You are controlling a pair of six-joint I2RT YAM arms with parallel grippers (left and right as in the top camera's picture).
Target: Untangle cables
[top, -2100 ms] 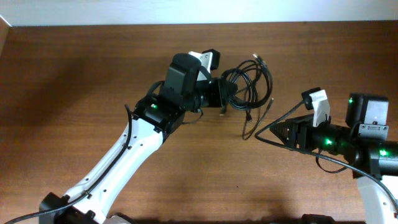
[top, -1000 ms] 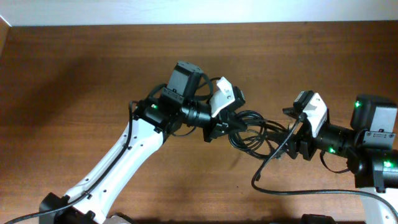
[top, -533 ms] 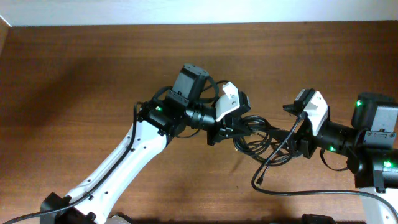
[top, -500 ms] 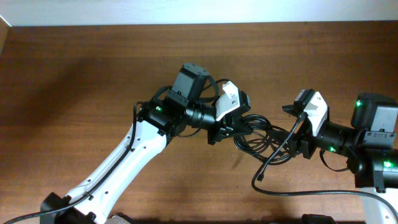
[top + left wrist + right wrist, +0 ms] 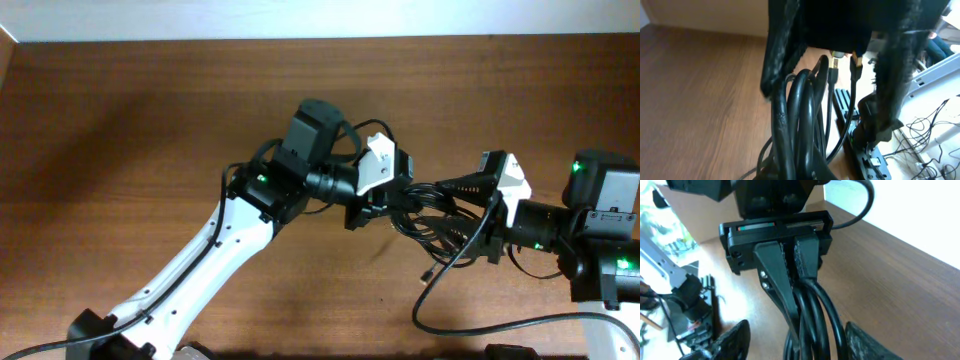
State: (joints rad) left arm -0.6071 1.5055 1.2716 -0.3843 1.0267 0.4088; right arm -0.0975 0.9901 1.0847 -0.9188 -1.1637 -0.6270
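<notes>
While the left gripper (image 5: 390,207) pinches the cables (image 5: 432,218), right gripper (image 5: 472,212) spread around them, table (image 5: 120,130) open leftward.

Your overhead view is evenly lit and sharp, the brown table (image 5: 120,120) somewhat darker at the far left, with soft shadows under both arms. In your left wrist view the cables (image 5: 800,125) sit so close that they blur, the top is near-black, and daylight washes out the right side. Your right wrist view is bright, its near fingers (image 5: 735,340) out of focus.
</notes>
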